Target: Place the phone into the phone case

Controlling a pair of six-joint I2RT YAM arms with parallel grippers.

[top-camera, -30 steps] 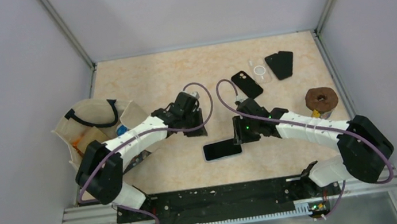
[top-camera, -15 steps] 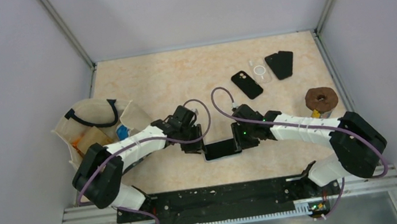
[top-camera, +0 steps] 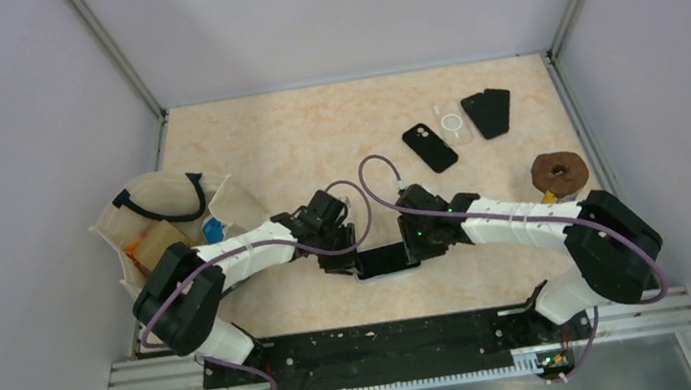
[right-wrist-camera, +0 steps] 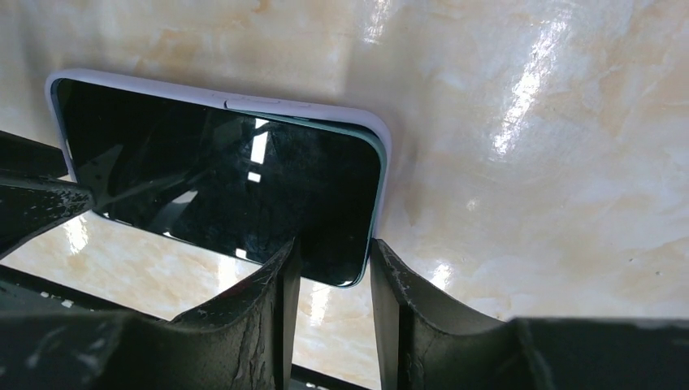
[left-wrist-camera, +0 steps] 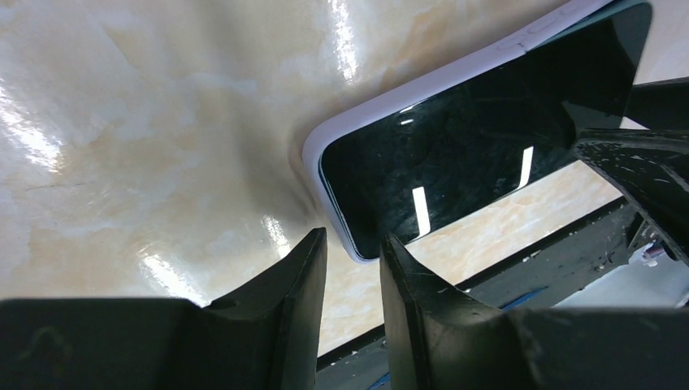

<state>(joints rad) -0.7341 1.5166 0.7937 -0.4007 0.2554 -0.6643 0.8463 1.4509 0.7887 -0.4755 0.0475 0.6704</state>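
Left wrist view, item one: left tool [left-wrist-camera: 353, 244], jaws narrowly parted, tips down at the worktop [left-wrist-camera: 146, 146], straddling one corner of the phone [left-wrist-camera: 463, 154]. We cannot tell whether either finger bears on it, and nothing is clamped.

Item two: right tool [right-wrist-camera: 333, 248], the same narrow gap, with the phone's opposite end directly ahead of its fingers.

Item three: phone, screen up, flat between the two tools, inside a pale lilac phone case [right-wrist-camera: 301, 106]. Along the long edge farthest from the right tool's fingers, a teal strip of the phone's side shows above the case rim. We judge it not fully seated there.

Step in hand, as we judge it: seating the phone in its case. The next move calls for pressing that raised edge down while the other tool steadies the far end.

Item four: arms. Both reach low and inward, forearms converging, wrists tipped down, tools facing each other across the phone.

Item five: a dark spare case [top-camera: 429, 147], beyond the right tool, well apart.
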